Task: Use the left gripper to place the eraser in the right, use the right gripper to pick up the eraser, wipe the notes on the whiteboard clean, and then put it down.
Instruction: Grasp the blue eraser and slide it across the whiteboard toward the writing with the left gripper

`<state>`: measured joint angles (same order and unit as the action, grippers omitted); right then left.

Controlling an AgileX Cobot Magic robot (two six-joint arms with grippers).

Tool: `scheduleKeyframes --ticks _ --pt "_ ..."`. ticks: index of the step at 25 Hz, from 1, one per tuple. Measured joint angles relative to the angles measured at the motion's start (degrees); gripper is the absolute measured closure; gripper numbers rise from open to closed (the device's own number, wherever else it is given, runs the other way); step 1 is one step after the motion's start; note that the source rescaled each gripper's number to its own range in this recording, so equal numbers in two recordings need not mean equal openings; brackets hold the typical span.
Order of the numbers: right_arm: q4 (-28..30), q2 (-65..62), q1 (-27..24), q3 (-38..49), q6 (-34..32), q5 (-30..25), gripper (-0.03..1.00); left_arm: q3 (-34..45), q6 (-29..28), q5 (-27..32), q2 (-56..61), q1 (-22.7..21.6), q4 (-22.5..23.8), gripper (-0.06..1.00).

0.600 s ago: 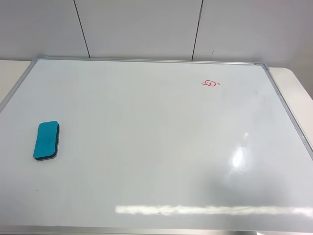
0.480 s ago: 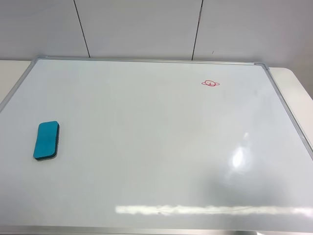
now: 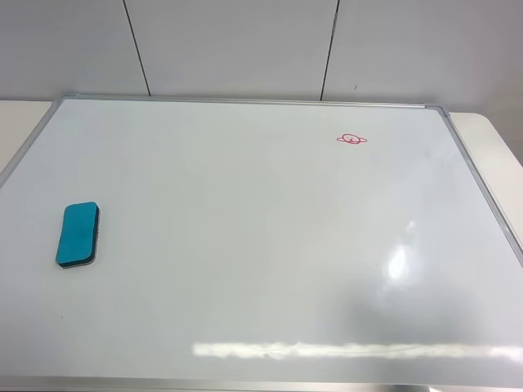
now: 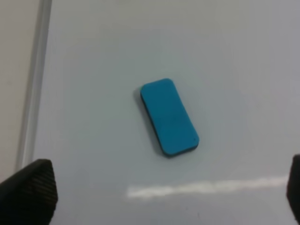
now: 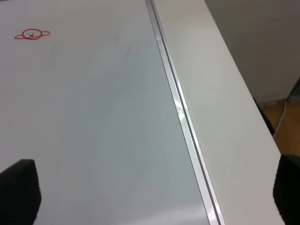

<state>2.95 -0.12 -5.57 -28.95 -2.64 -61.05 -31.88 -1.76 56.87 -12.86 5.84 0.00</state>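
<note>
The eraser [image 3: 78, 233], teal on top with a dark base, lies flat near the left edge of the whiteboard [image 3: 245, 204]. The notes [image 3: 351, 139], a small red oval with a line, sit at the board's far right. Neither arm shows in the exterior high view. In the left wrist view the left gripper [image 4: 161, 197] is open above the board, apart from the eraser [image 4: 169, 116], with one black fingertip [image 4: 29, 190] at each side. The right gripper [image 5: 153, 192] is open too, over the board's right frame [image 5: 183, 117], with the notes [image 5: 31, 34] farther off.
A white table [image 3: 490, 147] carries the board and shows beyond its left and right edges. A panelled wall [image 3: 237, 41] rises behind. In the right wrist view the table's edge drops to the floor, where a cable [image 5: 284, 115] lies.
</note>
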Motion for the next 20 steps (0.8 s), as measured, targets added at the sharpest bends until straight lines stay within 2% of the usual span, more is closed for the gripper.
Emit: scheduleKeyframes --ticks 3,10,12,13,14,17,19,20 --pt "0.00 0.00 0.00 0.00 0.00 0.00 -0.03 -3.42 1.34 -2.48 -12.68 0.00 0.00 -0.06" --pt "0.00 0.00 0.00 0.00 0.00 0.00 -0.03 -12.91 1.76 -3.37 -44.77 0.00 0.00 -0.06" --pt "0.00 0.00 0.00 0.00 0.00 0.00 -0.03 -15.17 1.76 -3.43 -52.06 0.00 0.00 -0.02" --pt "0.00 0.00 0.00 0.00 0.00 0.00 -0.03 -16.27 1.76 -3.58 -55.54 0.00 0.00 0.06" --pt "0.00 0.00 0.00 0.00 0.00 0.00 -0.03 -17.17 0.92 -3.91 -58.22 -0.05 0.00 0.19" --pt "0.00 0.00 0.00 0.00 0.00 0.00 -0.03 -18.75 -2.51 -5.39 -66.09 -1.37 0.00 0.75" --pt "0.00 0.00 0.00 0.00 0.00 0.00 -0.03 -18.88 -3.94 -7.14 -69.91 -2.71 -0.32 0.88" --pt "0.00 0.00 0.00 0.00 0.00 0.00 -0.03 -18.88 -4.52 -8.05 -71.87 -3.30 -0.89 0.90"
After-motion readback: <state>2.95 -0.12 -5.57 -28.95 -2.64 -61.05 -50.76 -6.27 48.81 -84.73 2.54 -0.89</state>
